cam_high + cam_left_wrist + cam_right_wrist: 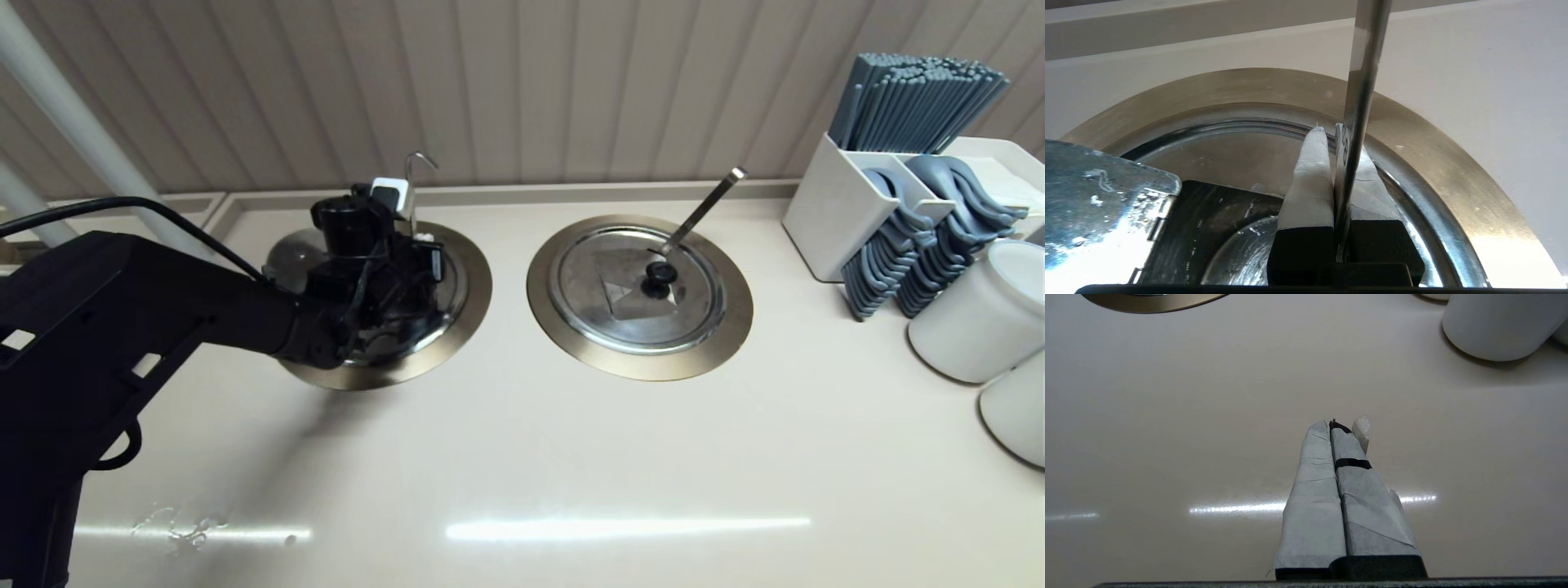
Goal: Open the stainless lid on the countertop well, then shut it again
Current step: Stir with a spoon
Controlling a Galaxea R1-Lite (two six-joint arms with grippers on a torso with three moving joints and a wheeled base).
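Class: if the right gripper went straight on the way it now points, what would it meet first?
Probably the bare countertop. The right gripper, jaws shut, aims at open surface between a bronze-toned rim ring and a white container. Depth is hard to judge.

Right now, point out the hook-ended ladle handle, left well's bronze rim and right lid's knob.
hook-ended ladle handle [1366, 73], left wrist view, shaft
left well's bronze rim [480, 286], head view, right side
right lid's knob [660, 276], head view, top
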